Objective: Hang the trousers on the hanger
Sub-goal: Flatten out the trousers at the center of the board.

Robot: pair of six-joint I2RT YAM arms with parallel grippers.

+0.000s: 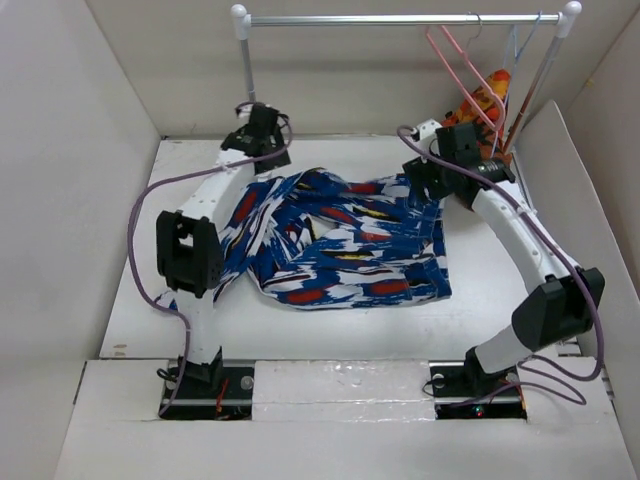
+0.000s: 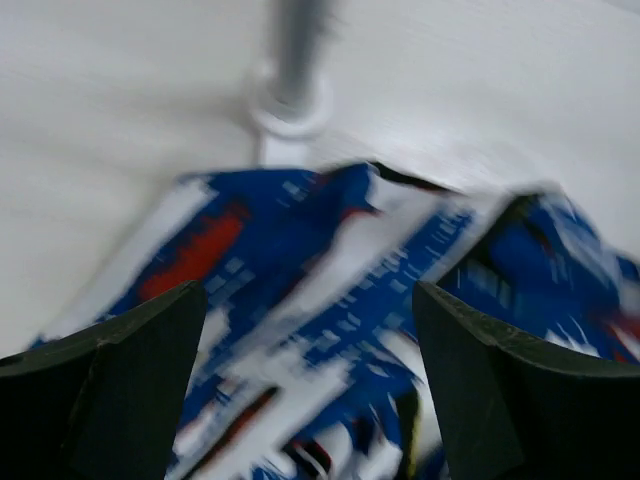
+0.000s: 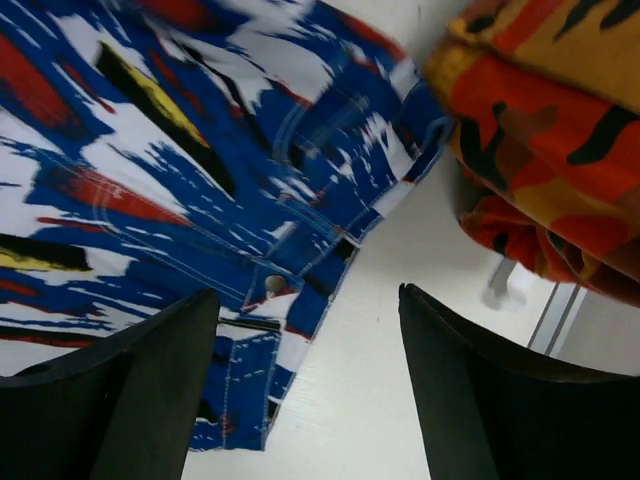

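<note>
Mid-table, between both arms | trousers (image 1: 340,240) lie crumpled, soft and limp (they'll sag and slide) | hanger (image 1: 453,75) hangs far right on rail (image 1: 400,18) | left gripper (image 2: 310,330) and right gripper (image 3: 310,330) gape wide, holding nothing | you should pinch the waistband (image 3: 300,270).

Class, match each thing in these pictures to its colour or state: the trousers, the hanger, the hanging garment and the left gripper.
Column 1:
1. trousers
2. hanger
3. hanging garment
4. left gripper

Column 2:
A. open
B. pink
C. orange-red
D. spread on the table

Pairs: 1-D, 2-B, 3-C, 4-A
</note>
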